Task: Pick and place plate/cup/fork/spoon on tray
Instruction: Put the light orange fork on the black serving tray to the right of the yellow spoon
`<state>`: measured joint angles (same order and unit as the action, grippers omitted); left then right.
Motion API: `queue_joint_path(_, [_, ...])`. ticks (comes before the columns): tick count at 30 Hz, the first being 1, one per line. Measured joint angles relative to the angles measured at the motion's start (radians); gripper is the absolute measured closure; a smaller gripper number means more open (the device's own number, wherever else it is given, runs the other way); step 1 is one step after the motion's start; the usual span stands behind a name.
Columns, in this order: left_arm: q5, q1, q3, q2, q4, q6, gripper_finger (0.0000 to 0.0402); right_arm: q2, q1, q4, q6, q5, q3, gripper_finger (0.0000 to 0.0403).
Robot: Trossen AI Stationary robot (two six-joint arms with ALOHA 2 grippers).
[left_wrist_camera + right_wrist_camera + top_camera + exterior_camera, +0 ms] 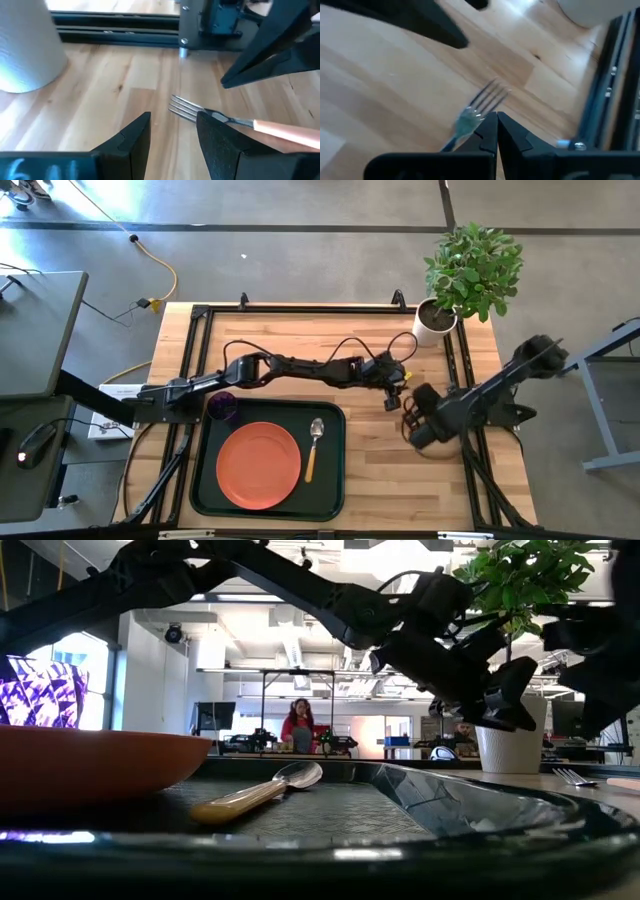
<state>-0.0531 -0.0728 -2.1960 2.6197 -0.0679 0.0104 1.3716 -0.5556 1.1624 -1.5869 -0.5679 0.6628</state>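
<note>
The orange-handled fork (186, 108) lies flat on the wooden table to the right of the tray, its tines (492, 95) toward the white plant pot. My left gripper (172, 137) is open above the fork's tine end, and one finger hides the neck. My right gripper (497, 127) is shut close beside the fork's neck. The dark tray (330, 480) holds the orange-red plate (258, 465) and the spoon (313, 448). The purple cup (222, 406) stands at the tray's far left corner. My right gripper is shut beside the fork's neck (466, 120), coming from the table's right side. Whether it touches the fork I cannot tell.
A white pot with a green plant (440, 320) stands at the table's far right corner, close behind both grippers. A black frame rail (115, 22) runs along the far edge. Bare wood lies between the tray and the right arm (500, 390).
</note>
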Motion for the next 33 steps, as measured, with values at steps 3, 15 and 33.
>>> queue_joint_path(3, [-0.085,0.006,0.000,-0.023,-0.074,0.008,0.0256,-0.039,0.094,0.010,0.078,0.029,-0.001,0.0403])
queue_joint_path(15, [-0.424,0.030,0.075,-0.089,-0.357,0.045,0.0284,-0.060,0.247,-0.297,0.233,0.220,-0.160,0.0294])
queue_joint_path(33, [-0.425,0.076,0.090,-0.138,-0.348,0.061,0.0286,-0.131,0.148,-0.242,0.148,0.191,-0.095,0.0260])
